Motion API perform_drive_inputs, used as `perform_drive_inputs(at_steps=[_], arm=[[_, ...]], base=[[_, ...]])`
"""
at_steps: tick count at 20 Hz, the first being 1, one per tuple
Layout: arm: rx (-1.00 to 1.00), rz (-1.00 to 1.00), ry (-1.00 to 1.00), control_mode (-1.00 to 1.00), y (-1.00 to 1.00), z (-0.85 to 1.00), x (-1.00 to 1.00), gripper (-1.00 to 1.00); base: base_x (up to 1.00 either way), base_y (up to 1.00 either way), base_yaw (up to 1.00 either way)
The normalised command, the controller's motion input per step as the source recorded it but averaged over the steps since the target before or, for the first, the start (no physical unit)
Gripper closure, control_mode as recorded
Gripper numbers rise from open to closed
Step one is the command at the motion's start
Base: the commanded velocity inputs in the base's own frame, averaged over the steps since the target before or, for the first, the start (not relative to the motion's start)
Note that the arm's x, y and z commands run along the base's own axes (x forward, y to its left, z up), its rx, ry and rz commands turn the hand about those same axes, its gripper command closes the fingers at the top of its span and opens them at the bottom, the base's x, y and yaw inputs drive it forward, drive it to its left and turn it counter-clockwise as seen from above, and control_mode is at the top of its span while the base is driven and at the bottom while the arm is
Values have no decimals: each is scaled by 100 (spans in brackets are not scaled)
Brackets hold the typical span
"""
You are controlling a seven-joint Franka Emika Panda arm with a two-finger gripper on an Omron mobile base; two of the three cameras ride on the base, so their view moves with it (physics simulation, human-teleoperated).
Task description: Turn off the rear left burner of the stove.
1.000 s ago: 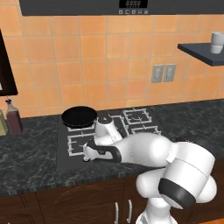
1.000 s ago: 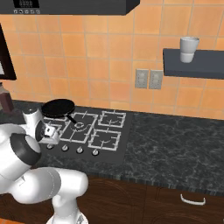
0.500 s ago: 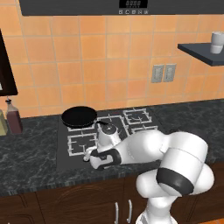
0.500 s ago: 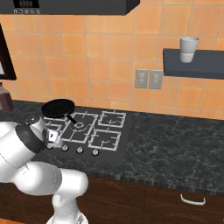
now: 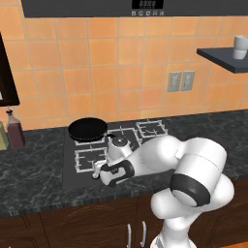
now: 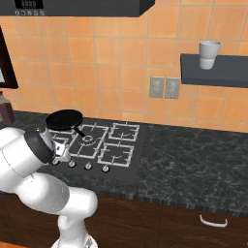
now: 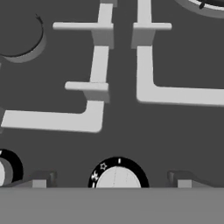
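The stove [image 5: 72, 180] [image 6: 131, 167] is a black glass cooktop with pale-grey wire grates. A black pan [image 5: 87, 129] [image 6: 64, 118] sits over the rear left burner and hides its grate. My gripper [image 5: 97, 172] [image 6: 60, 155] [image 7: 112, 183] hangs low over the left end of the knob row. It is open. In the hand view its fingertips [image 7: 40, 182] stand on either side of a round silver knob [image 7: 118, 177], apart from it. A second knob [image 7: 3, 171] shows at the left edge. Three more knobs [image 6: 88, 166] lie to the right of the hand.
A dark bottle [image 5: 15, 131] stands on the counter left of the stove. A shelf [image 6: 213, 69] at the right carries a white cup [image 6: 209, 54]. A wall outlet [image 5: 180, 81] and the range hood [image 5: 145, 6] are behind and above the cooktop.
The hand has sunk a little toward the knob row at the stove's front left, and the elbow has risen. Pan and knobs stay put.
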Motion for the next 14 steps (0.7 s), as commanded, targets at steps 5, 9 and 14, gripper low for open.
perform_drive_inputs(at_steps=[5,9,14], arm=[[0,0,0,-100,0,0,0,100],[0,0,0,-100,0,0,0,100],[0,-8,0,-100,0,0,0,100]], base=[[0,0,0],[0,0,0],[0,0,0]])
